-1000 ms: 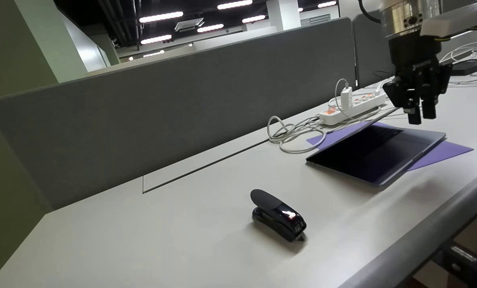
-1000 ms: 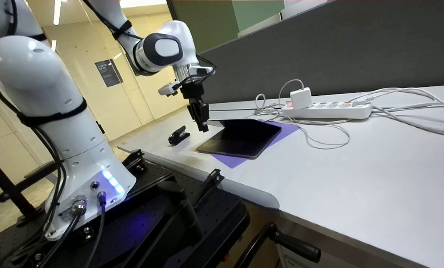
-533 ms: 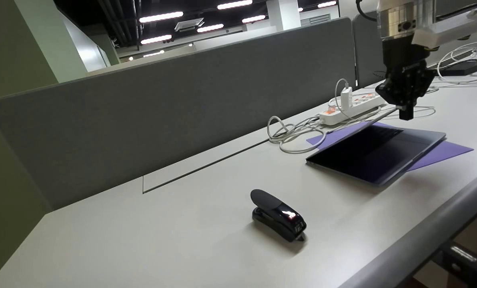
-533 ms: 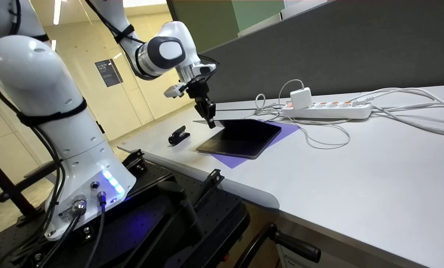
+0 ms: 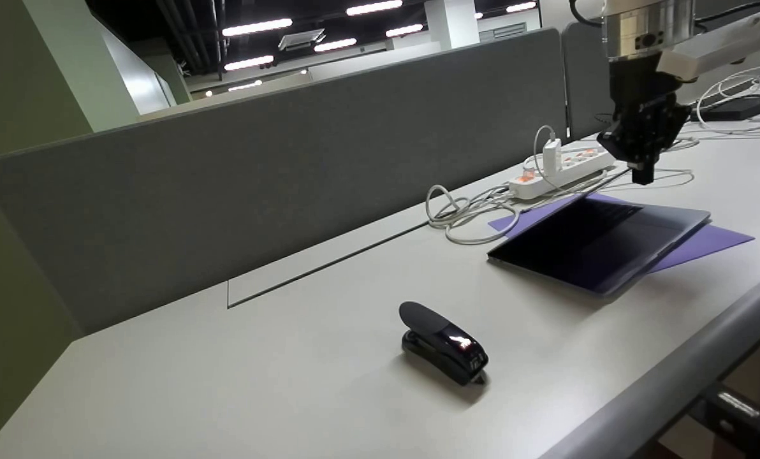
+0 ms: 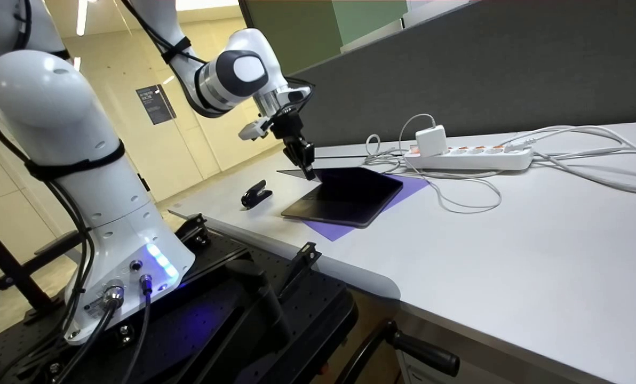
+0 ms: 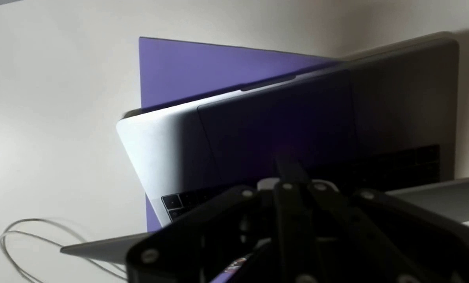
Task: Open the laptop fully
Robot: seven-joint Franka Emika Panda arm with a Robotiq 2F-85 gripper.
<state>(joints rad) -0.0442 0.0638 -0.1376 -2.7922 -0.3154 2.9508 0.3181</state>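
The laptop (image 5: 600, 245) is partly open on the desk; it also shows in an exterior view (image 6: 344, 207) and in the wrist view (image 7: 277, 122). Its dark lid leans up at a slant over the grey keyboard deck. My gripper (image 5: 641, 175) is at the lid's upper edge, with its tip on the inner side. It also shows in an exterior view (image 6: 309, 174). In the wrist view the fingertips (image 7: 291, 171) are together and reach past the lid's edge above the deck. The exact contact with the lid is hidden by the dark fingers.
A purple sheet (image 5: 705, 248) lies under the laptop. A white power strip (image 6: 472, 159) with loose cables lies behind it by the grey divider (image 5: 291, 197). A black stapler-like object (image 5: 444, 344) lies on the desk nearby.
My gripper has moved against the lid's upper edge. Its fingertips showed apart one second ago and now appear as one. The lid has risen slightly; the deck has not moved.
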